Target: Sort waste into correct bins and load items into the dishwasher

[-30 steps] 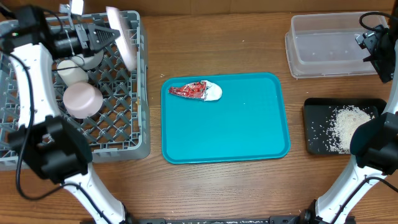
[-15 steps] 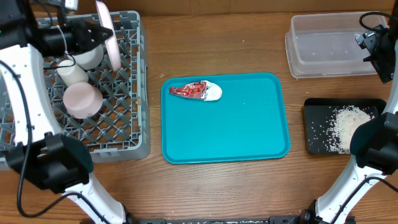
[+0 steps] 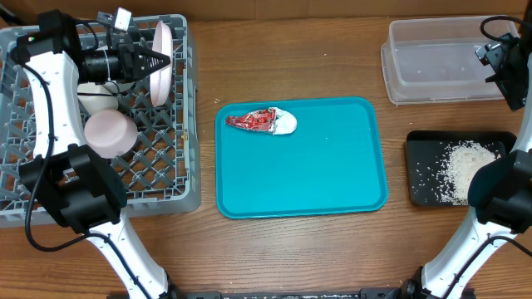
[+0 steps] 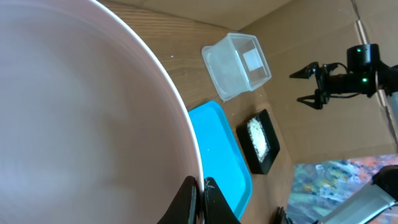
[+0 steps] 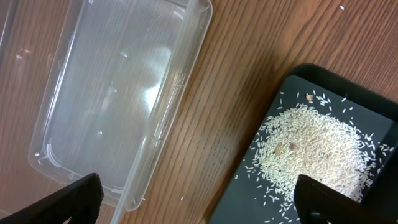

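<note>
The plate (image 3: 163, 50) is round, smooth and pinkish-white. It stands on edge at the far right of the rack (image 3: 158, 174), a square grey plastic lattice with low walls. The left pincer (image 3: 158, 61) is clamped tight on the plate's rim. In its wrist view the dark fingertips (image 4: 191, 190) meet on the thin edge and the plate's face fills the frame to the left.

Beside the arm in the rack lie a matte pink bowl (image 3: 110, 133), upturned, and a white cup (image 3: 98, 100), partly hidden.

A glossy teal tray (image 3: 316, 174) with rounded corners sits mid-surface (image 3: 291, 58), which is wood-grained. At its far left corner lies the crumpled red foil wrapper (image 3: 252, 121), touching a white napkin (image 3: 285, 123) wad. Its print is too small to read.

The right pincer (image 3: 492, 51) hangs spread wide and holds nothing, over the right end of the tub (image 3: 432, 66), which is clear, rimmed plastic. Nearer the robot, the shallow black tray (image 3: 424, 174) holds a heap of white rice (image 3: 464, 166), with stray grains around it.
</note>
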Robot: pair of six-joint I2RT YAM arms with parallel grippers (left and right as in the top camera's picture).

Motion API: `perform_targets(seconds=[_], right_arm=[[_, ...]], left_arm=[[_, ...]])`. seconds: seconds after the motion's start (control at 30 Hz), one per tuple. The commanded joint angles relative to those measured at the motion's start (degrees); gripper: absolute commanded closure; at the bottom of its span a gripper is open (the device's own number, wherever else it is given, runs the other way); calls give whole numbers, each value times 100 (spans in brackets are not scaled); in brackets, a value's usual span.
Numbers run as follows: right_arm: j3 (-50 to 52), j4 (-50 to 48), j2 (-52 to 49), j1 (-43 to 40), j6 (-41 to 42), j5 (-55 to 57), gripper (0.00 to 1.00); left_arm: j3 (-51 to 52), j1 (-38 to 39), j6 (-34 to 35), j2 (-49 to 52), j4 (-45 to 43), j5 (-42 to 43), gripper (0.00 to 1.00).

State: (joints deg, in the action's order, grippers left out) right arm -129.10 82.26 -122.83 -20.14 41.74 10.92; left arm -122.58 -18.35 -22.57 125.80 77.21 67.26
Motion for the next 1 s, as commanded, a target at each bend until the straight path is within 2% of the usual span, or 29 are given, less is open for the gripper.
perform_targets(seconds=[0.0,0.13,0.3,0.53,0.7,0.73,0.8,0.83,0.9,0.97], right_arm=[[-142,-15,216,13,-42,83,0],[-142,-15,216,13,-42,85,0],[-142,-15,216,13,-42,85,0],[-142,-15,216,13,-42,85,0],[-142,-15,216,13,-42,85,0],[-142,-15,216,13,-42,85,0],[-142,-15,216,13,-42,85,0],[-142,-15,216,13,-42,85,0],[-142,-15,216,13,-42,83,0],[-142,-15,216,13,-42,85,0]], left_arm=[[-33,37,-293,9,151,588,96],[-306,37,-208,9,382,984,96],[-719,39,-48,9,533,973,96],[-706,46,55,11,509,-317,96],[-496,46,31,11,343,-640,95],[-439,48,31,11,289,-640,87],[-345,48,111,11,131,-638,64],[-326,48,212,11,42,-638,59],[-323,48,472,11,-149,-636,55],[-326,37,776,11,-323,-616,43]])
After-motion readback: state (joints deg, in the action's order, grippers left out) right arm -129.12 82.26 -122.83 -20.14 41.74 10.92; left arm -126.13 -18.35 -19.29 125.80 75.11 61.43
